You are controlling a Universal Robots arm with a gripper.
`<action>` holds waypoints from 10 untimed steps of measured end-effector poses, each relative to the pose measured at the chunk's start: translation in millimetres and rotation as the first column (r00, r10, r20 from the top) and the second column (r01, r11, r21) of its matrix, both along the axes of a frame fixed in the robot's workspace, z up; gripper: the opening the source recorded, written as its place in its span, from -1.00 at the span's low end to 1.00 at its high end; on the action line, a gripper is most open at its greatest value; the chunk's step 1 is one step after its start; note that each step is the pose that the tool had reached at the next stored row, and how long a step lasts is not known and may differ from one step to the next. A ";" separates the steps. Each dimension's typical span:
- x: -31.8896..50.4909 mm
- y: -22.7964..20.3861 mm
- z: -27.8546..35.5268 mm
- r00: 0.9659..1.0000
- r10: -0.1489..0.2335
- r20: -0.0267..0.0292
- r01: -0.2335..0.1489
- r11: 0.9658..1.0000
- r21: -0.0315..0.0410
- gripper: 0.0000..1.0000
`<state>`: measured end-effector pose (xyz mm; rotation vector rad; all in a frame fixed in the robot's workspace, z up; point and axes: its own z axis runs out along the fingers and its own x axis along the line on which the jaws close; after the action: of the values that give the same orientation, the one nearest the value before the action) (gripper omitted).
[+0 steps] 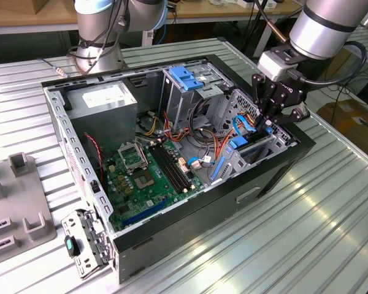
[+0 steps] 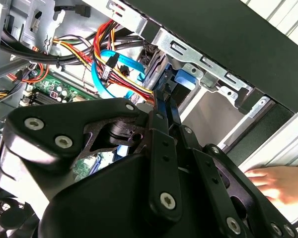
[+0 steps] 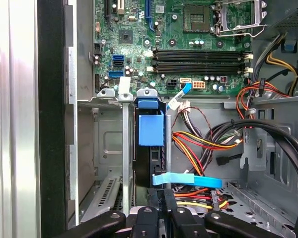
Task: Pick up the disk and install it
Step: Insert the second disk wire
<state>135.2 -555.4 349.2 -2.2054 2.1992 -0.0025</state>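
The gripper [image 1: 271, 116] hangs at the open computer case's [image 1: 276, 168] front corner, on the exterior view's right, its black fingers [image 3: 167, 206] drawn close together and reaching down into the drive bay. In the first wrist view the fingertips meet at the near edge of the disk [image 3: 150, 148], which stands on edge in the bay with its blue frame showing; whether the pads actually clamp that edge or only touch it cannot be told.

Room around the tool is tight. A metal bay wall [image 3: 125, 163] runs just beside the disk on one side, and a bundle of red, yellow and black cables [image 3: 198, 144] crowds the other. A light-blue flat cable [image 3: 188, 180] crosses immediately ahead of the fingertips. Beyond the disk lies the green motherboard [image 3: 188, 54].

The second wrist view adds the gripper's own black linkage [image 2: 159, 163] up close, the blue frame [image 2: 181, 82] past its tips, and the case's black side panel [image 2: 228, 44]. It also shows a person's hand [image 2: 280, 182] resting outside the case near the gripper. The exterior view alone gives the whole case lying on the ribbed metal table [image 1: 306, 233].
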 end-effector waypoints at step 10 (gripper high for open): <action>0.0 0.0 -3.1 1.000 0.000 0.000 0.000 1.000 0.001 -0.68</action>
<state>135.2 -555.5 346.1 -2.2049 2.1987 -0.0014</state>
